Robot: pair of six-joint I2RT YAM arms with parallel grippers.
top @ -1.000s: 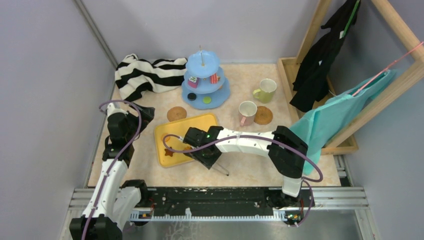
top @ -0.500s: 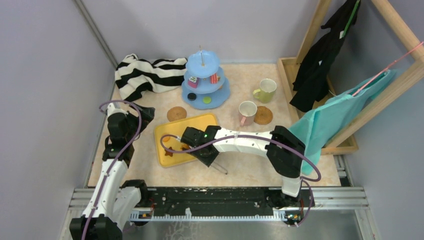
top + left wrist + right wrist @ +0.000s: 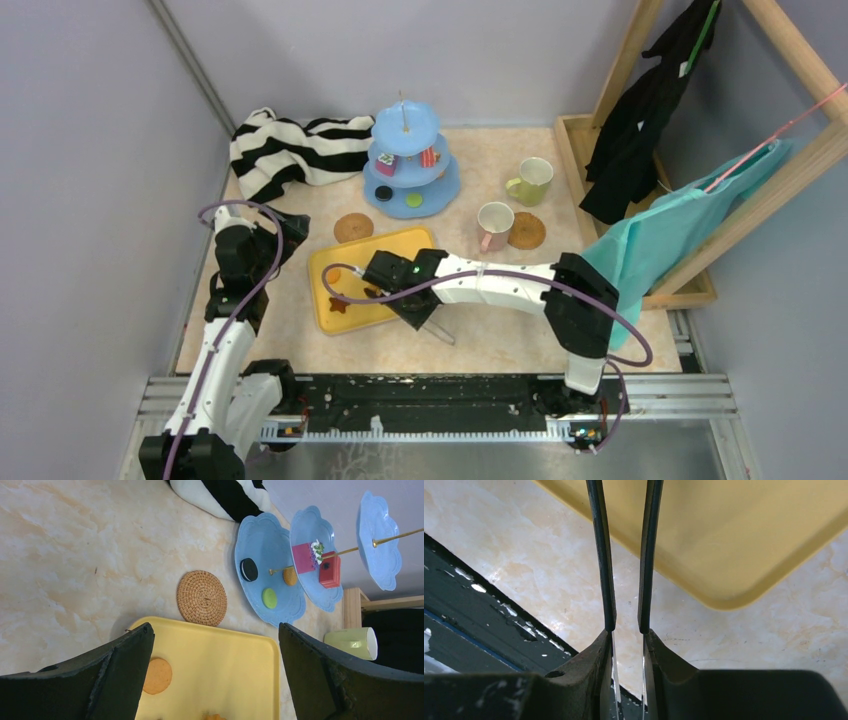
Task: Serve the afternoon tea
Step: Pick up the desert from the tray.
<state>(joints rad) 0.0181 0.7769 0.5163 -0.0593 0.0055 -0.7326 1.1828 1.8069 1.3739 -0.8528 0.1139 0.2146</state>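
Top: right gripper [image 3: 412,312] sits over the yellow tray [image 3: 420,240]. Cookies [image 3: 338,304] are on it, the stand [image 3: 440,192] well behind.
L wrist: left gripper [image 3: 215,628] is wide open and empty.
R wrist: it's clamped on the tongs [image 3: 601,555]. Tips are out of shot, so can't tell if loaded. Squeeze firm and lift slow.

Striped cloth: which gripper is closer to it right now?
Left. The left gripper sits on the near side of the striped cloth, not touching it. The right gripper is farther off, at the yellow tray's near edge.
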